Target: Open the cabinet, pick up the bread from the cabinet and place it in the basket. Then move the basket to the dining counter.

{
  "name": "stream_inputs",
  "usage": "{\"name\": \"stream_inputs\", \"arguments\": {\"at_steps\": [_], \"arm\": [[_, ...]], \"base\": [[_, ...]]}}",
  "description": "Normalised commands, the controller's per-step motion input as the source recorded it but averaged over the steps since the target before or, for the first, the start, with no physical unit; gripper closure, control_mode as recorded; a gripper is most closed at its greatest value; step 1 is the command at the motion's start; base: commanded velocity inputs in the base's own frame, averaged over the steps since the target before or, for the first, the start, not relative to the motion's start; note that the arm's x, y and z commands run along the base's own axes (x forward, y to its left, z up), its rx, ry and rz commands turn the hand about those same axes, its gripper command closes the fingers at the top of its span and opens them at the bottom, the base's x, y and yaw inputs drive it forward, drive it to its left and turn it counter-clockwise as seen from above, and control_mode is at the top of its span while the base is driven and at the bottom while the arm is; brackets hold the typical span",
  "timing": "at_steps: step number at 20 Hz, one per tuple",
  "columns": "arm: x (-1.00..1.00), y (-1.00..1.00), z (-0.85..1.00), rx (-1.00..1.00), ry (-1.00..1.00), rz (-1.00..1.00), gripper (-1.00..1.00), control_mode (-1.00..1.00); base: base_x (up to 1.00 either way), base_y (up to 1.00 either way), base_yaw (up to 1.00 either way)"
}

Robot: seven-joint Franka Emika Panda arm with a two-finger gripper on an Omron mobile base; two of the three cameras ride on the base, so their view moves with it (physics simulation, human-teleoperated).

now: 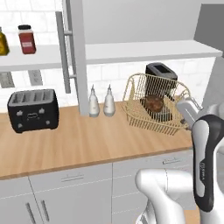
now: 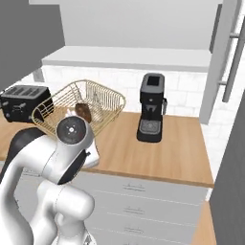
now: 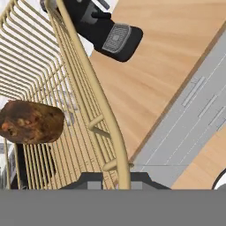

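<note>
The golden wire basket [image 1: 139,101] hangs tilted over the wood worktop, in front of the coffee machine. The dark-brown bread [image 1: 154,103] lies inside it, also seen as the bread [image 3: 31,122] in the hand view and the bread [image 2: 84,112] from the right. My gripper [image 3: 117,177] is shut on the basket's rim [image 3: 90,84], one fingertip [image 3: 89,180] on each side of the wire. The cabinet door [image 1: 77,57] stands open and swung out over the worktop, showing the white inner shelf [image 1: 144,50]. The dining counter is out of view.
A black coffee machine [image 2: 152,107] stands right behind the basket. Two white bottles [image 1: 101,101] and a black toaster [image 1: 33,109] sit left of it on the worktop [image 1: 87,140]. Jars [image 1: 26,39] stand on the upper shelf. Grey drawers [image 2: 143,201] run below.
</note>
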Motion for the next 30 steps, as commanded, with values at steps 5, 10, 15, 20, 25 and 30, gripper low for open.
{"name": "stream_inputs", "arguments": {"at_steps": [5, 10, 15, 20, 25, 30], "arm": [[0.0, 0.0, 0.0, 0.0, 0.0, 0.0, 1.0, 1.0], [0.0, 0.0, 0.0, 0.0, 0.0, 0.0, 1.0, 1.0], [0.0, 0.0, 0.0, 0.0, 0.0, 0.0, 1.0, 1.0], [0.0, 0.0, 0.0, 0.0, 0.0, 0.0, 1.0, 1.0], [0.0, 0.0, 0.0, 0.0, 0.0, 0.0, 1.0, 1.0], [0.0, 0.0, 0.0, 0.0, 0.0, 0.0, 1.0, 1.0]], "base": [[-1.0, -0.13, 0.08], [-0.8, 0.24, 0.44], [0.0, 0.54, 0.83], [0.0, 0.07, 0.99], [0.0, 0.0, 1.0], [0.0, 0.0, 1.0]]}}
